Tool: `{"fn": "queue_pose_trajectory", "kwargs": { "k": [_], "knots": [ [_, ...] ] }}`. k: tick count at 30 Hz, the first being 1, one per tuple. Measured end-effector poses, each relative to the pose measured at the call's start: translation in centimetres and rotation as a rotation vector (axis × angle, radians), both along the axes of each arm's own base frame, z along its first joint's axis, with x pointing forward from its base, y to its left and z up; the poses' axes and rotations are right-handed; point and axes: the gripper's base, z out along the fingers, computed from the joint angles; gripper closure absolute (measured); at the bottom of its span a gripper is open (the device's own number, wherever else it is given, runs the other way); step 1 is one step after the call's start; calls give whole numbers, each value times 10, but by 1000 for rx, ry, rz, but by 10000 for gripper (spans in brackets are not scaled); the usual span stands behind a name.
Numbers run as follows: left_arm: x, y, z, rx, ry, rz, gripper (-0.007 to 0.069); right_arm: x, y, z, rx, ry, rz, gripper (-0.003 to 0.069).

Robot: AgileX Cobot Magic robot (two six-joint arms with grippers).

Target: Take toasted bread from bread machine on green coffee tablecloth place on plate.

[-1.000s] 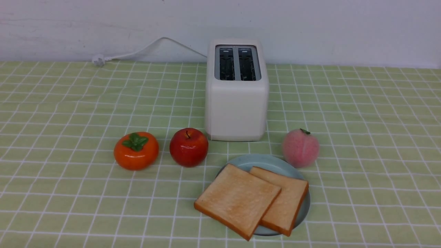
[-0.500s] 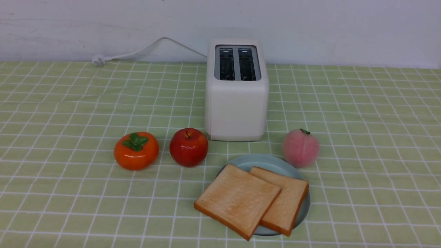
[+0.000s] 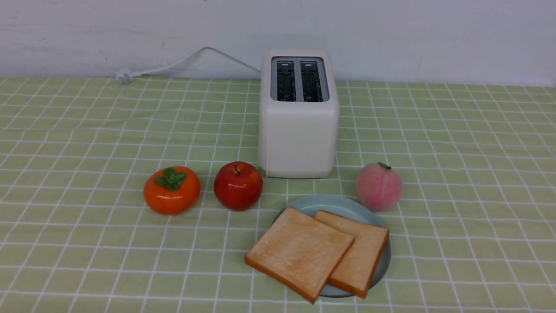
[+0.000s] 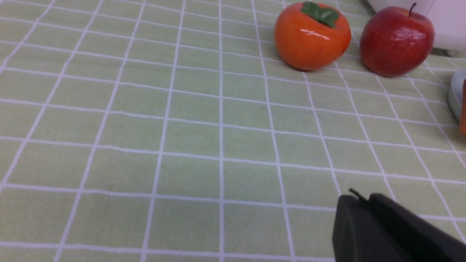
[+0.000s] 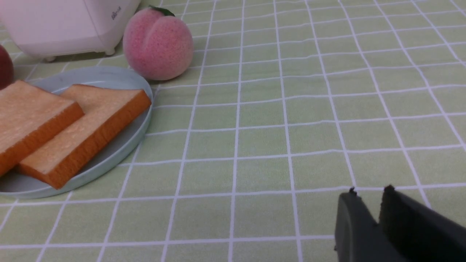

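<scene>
Front view: plate (image 3: 380, 265) holds two overlapping toast slices (image 3: 304, 252).

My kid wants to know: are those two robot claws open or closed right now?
Left gripper: looks nearly closed, holding nothing.
Right gripper: slightly open, holding nothing.

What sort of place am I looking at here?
Probably a kitchen or breakfast table mock-up against a wall: a toaster, toast on a plate, and a checked cloth suggest it.
</scene>
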Motion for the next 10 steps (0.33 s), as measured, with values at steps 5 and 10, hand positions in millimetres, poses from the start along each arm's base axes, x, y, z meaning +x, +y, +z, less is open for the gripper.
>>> {"fn": "queue_pose_trajectory", "kwargs": {
  "k": [5, 10],
  "knots": [
    [0, 0, 0, -1, 0, 0, 586, 0, 0, 0, 0, 0, 0, 543],
    [0, 0, 0, -1, 0, 0, 585, 0, 0, 0, 0, 0, 0, 539]
  ]
}}
